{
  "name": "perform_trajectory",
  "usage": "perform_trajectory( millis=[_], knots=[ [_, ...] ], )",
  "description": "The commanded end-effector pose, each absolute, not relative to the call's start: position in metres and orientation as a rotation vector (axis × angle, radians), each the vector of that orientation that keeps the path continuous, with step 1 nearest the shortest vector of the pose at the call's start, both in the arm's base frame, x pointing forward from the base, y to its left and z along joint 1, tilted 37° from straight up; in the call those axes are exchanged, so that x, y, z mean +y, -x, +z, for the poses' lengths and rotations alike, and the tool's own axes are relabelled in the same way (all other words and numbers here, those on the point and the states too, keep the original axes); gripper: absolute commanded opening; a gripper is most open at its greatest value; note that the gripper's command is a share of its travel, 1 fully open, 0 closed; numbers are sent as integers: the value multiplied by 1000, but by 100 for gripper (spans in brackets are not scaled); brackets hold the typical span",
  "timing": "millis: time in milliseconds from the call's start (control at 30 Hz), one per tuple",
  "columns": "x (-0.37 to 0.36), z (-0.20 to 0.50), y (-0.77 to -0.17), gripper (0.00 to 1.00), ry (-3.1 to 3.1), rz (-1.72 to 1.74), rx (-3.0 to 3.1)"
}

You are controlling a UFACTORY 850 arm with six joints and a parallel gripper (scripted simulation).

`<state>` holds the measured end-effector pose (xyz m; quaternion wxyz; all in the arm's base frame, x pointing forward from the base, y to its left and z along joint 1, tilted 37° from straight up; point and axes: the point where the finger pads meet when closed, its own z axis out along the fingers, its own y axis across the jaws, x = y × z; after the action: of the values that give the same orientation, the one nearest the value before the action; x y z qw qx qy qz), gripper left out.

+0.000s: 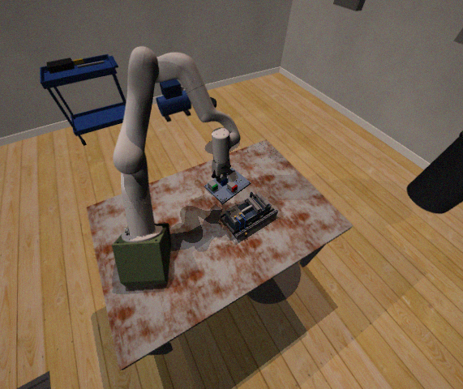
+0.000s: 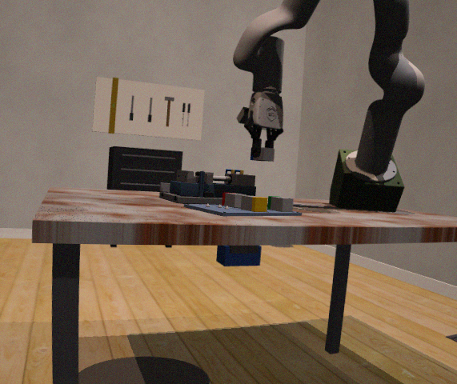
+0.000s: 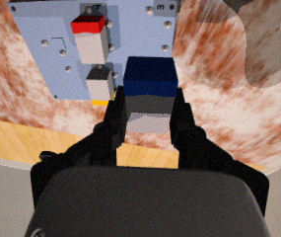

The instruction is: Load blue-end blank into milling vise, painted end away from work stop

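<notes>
My gripper (image 1: 221,177) (image 2: 262,150) (image 3: 149,99) is shut on the blank with the blue end (image 2: 266,154) (image 3: 151,74). It holds this blank well above the infeed plate (image 1: 223,197) (image 3: 135,25), blue end toward the top of the wrist view. The red-ended blank (image 1: 232,186) (image 2: 233,200) (image 3: 92,45), the yellow-ended blank (image 2: 258,204) (image 3: 101,87) and the green-ended blank (image 1: 212,185) (image 2: 282,204) rest on the plate; the green one is not seen in the wrist view. The vise's fixed jaw (image 1: 259,203) is at the end away from the hoses. The work stop is not clearly made out.
The vise's raised plate (image 1: 260,226) stands beside the infeed plate on the table (image 1: 223,267). Blue hoses (image 1: 242,218) rise at the vise's other end. Small pegs (image 3: 165,47) stick up from the infeed plate. The green robot base (image 1: 143,261) (image 2: 365,190) stands on the table.
</notes>
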<state>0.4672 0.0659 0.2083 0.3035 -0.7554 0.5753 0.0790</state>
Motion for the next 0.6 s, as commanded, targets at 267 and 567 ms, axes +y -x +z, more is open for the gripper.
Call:
perform_trajectory(
  millis=[267, 567],
  knots=[
    [64, 212, -467, 0, 2001, 208, 1524],
    [67, 207, -468, 0, 2001, 208, 1524]
  ],
)
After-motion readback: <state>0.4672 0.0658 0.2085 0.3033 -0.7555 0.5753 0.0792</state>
